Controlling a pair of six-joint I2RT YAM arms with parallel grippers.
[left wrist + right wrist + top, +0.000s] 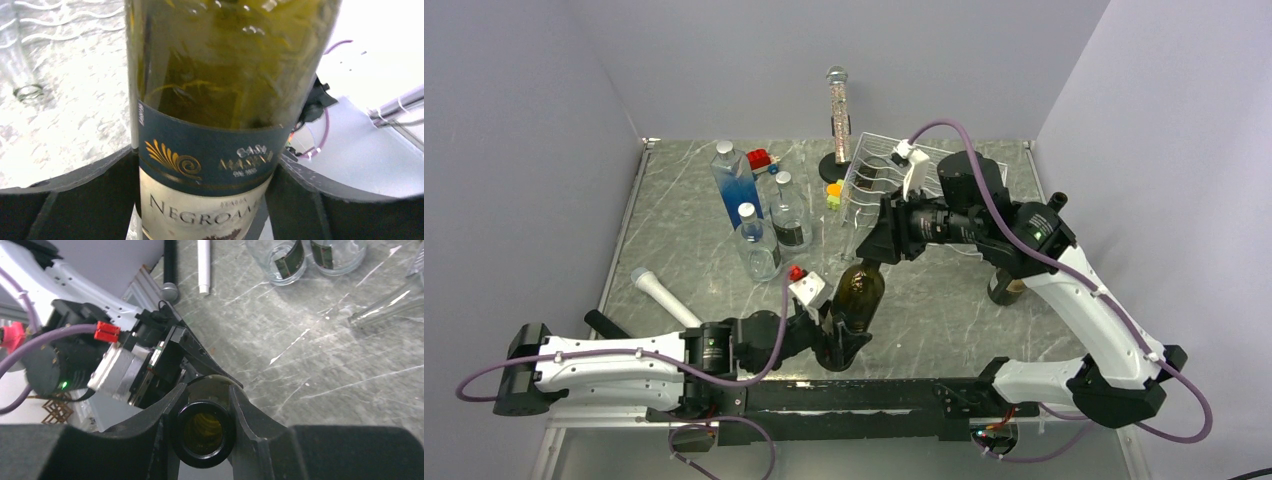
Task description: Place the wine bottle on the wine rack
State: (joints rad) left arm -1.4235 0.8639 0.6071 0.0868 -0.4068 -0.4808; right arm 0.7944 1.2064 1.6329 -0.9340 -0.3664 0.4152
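The wine bottle (856, 300) was not yet on the wine rack (879, 175). It was held tilted in the air above the near middle of the surface (944, 320), neck pointing far, well apart from the rack at the far side. The right tool (871, 262) was clamped on the neck just below the mouth. The left tool (832, 335) gripped the labelled body, a finger on either side. The carry to the rack and the lay-down into a cradle remained.
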